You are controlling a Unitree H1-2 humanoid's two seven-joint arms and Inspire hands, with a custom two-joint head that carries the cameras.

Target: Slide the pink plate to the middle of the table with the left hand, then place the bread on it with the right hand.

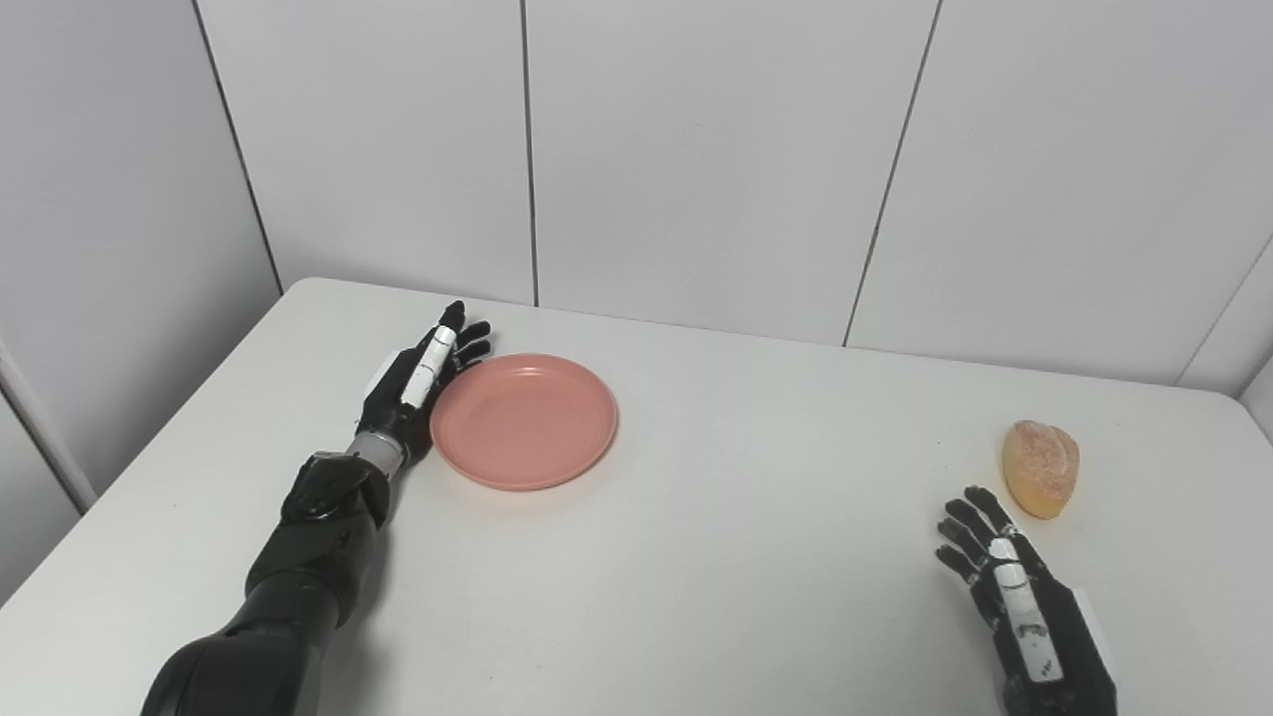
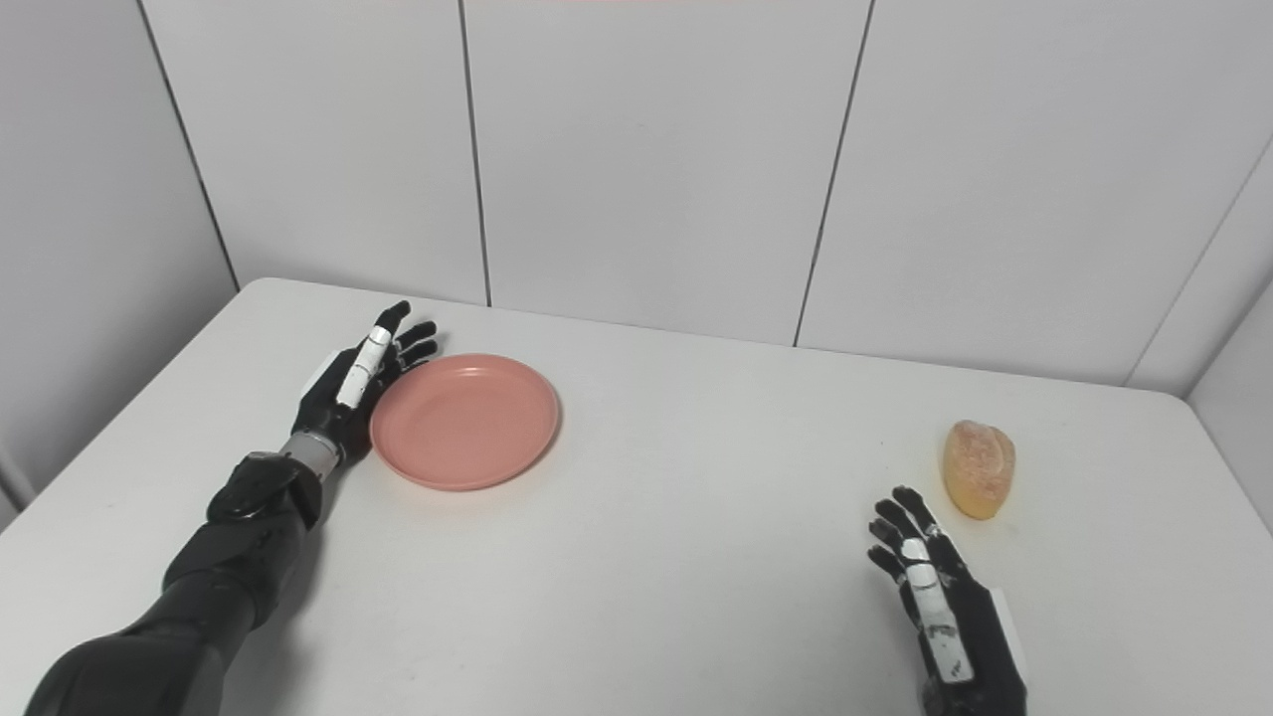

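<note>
Pink and shallow, the plate point(image 1: 524, 421) sits left of the bench's point(image 1: 716, 557) middle, with the left robot hand point(image 1: 423, 376) flat against its outer left rim. The fingers are spread and straight, holding nothing; the edge of the palm seems to touch the rim, though from this angle a thin gap cannot be ruled out. The forearm stretches low over the bench from the near left, wrist straight, fingers pointing away toward the wall.

The step in hand looks like the slide itself. To do it well, the left robot hand should keep its side pressed low on the rim and push rightward in one steady sweep, the contact staying near the plate's widest point so the plate travels straight and does not spin or slip off behind the fingers. A low, even push also keeps the rim from riding up over the hand. It should stop once the plate sits in the open centre.

The bread point(image 1: 1040, 467), a pale sugared roll, lies near the right side, well apart from the plate. The right robot hand point(image 1: 1009, 587) waits just in front of it, fingers apart and empty, palm turned inward, not touching the bread.
</note>
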